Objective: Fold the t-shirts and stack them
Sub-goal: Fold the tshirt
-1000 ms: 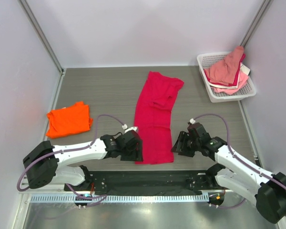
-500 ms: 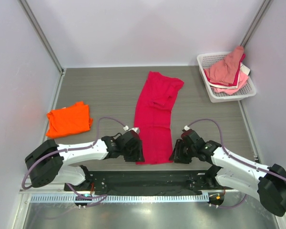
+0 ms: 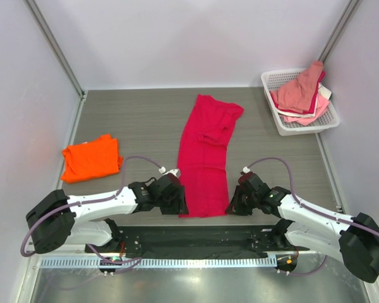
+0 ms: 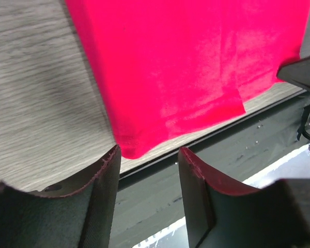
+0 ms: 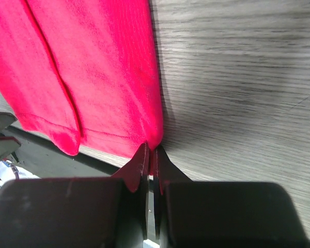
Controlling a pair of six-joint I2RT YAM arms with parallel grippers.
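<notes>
Tabletop (image 3: 139, 120): red t-shirt (image 3: 205, 158) corner inside left pincer (image 4: 148, 151) (agape)

The right gripper (image 5: 151, 155) pinches its two dark fingers together on the near hem corner of the crimson t-shirt (image 5: 93, 72). The shirt lies flat on the grey wood-grain table (image 5: 237, 77), with a lengthwise fold running down it.

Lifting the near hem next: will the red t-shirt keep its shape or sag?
Likely floppy: the red t-shirt lies in soft, wrinkled folds, so it should sag. Probably light, the cloth looks thin. Folded layers may slide apart.
</notes>
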